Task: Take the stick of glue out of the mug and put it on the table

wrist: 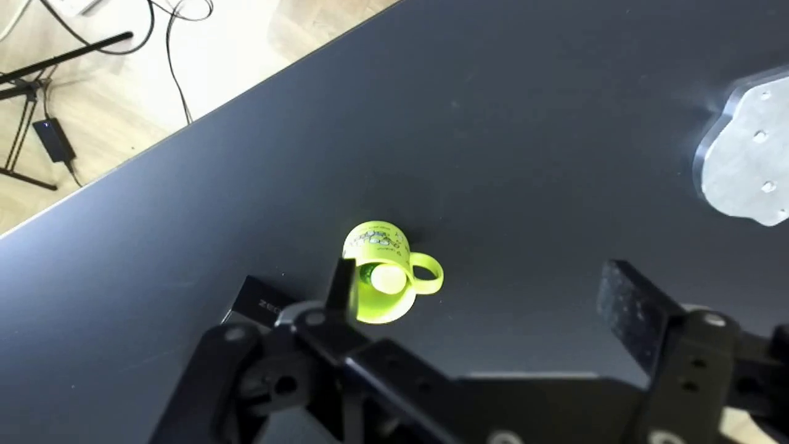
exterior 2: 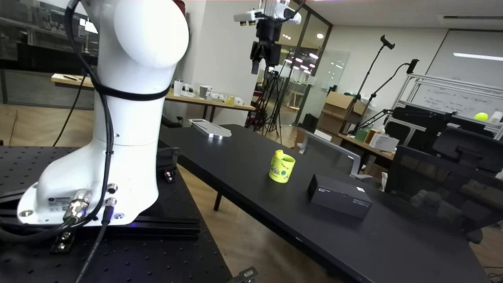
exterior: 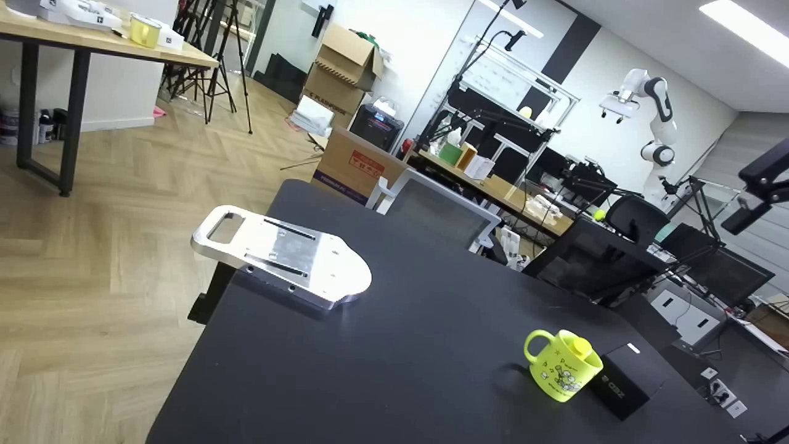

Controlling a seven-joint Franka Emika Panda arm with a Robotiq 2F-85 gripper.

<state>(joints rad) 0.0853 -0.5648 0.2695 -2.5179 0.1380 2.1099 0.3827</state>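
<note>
The yellow-green mug stands upright on the black table; it also shows in an exterior view and in the wrist view. The stick of glue leans inside the mug near the handle side. Its yellow-green end sticks out above the rim in both exterior views; the rest is mostly hidden. My gripper is open and empty, high above the table. In the wrist view, the left finger of the gripper overlaps the mug's edge, with the mug far below.
A black box lies near the mug, also in an exterior view. A silver metal plate lies at the table's far end. A grey-framed chair stands along the table's edge. The white arm base stands beside the table.
</note>
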